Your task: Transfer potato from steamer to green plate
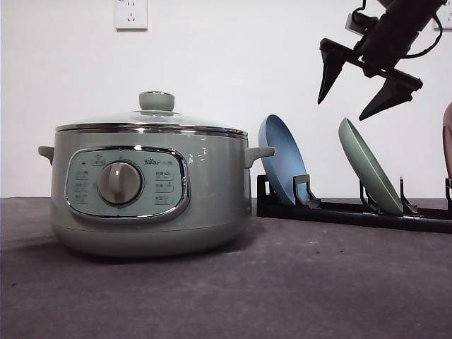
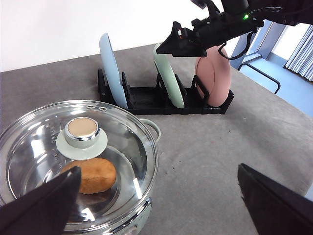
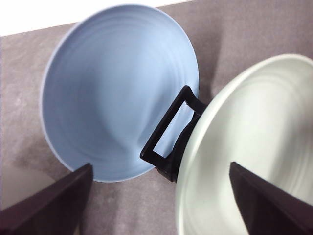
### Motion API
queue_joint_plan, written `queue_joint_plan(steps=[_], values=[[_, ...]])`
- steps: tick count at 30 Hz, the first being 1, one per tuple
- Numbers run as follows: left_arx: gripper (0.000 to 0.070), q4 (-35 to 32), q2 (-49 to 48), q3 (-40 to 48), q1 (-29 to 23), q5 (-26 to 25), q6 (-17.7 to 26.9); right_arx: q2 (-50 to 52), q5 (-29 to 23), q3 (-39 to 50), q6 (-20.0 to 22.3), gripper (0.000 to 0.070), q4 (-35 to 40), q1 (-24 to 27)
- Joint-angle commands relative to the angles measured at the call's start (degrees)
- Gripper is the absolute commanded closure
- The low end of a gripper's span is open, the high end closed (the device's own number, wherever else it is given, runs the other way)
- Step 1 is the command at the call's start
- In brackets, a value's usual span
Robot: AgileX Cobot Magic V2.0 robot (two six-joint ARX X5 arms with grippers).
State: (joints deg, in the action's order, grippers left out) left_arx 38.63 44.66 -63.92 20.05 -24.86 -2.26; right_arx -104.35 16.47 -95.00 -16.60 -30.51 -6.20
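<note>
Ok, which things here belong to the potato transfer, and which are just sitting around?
Job things:
brownish-orange potato
sage-green electric steamer under its glass lid
pale mint-green plate
open right gripper

Bystanders:
blue plate
pink plate
black plate rack

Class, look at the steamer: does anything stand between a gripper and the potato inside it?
Yes. The glass lid sits closed on the steamer, covering the potato. The open left gripper hovers above it.

Lab test bench, bare white wall point(image 1: 212, 70), grey tabletop point(image 1: 282, 282)
</note>
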Motion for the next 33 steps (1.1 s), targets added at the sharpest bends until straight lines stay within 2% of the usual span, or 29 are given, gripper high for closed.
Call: queue_joint_plan(steps=[1, 3, 7, 17, 20, 24, 28, 33], values=[[0.007, -0.37, 0.33, -1.27, 0.28, -0.3, 0.08, -2.02, 0.02, -1.48, -1.28, 0.0171, 0.89, 0.02], [0.007, -0.18, 0.33, -1.27, 0.28, -0.29, 0.09, -2.56, -0.02, -1.48, -1.72, 0.018, 1.42, 0.02], [0.007, 0.69, 0.33, -1.27, 0.28, -0.28, 0.09, -2.95, -0.04, -1.48, -2.84, 0.0268, 1.79, 0.05], [0.007, 0.81, 0.33, -1.27, 0.28, -0.28, 0.09, -4.02, 0.17, -1.48, -4.09, 0.0312, 1.8, 0.09], [0.007, 0.81, 0.33, -1.27, 0.28, -0.28, 0.09, -4.1, -0.04, -1.48, -4.16, 0.045, 1.79, 0.09], [0.007, 0.81, 0.33, -1.27, 0.28, -0.28, 0.09, -4.1, -0.02, -1.48, -4.44, 0.0533, 1.31, 0.09], [0.007, 0.83, 0.33, -1.27, 0.26, -0.28, 0.09, -4.1, -0.34, -1.48, -4.47, 0.069, 0.83, 0.16], [0.007, 1.01, 0.33, -1.27, 0.28, -0.28, 0.09, -4.06, 0.07, -1.48, -6.69, 0.0699, 1.04, 0.59]])
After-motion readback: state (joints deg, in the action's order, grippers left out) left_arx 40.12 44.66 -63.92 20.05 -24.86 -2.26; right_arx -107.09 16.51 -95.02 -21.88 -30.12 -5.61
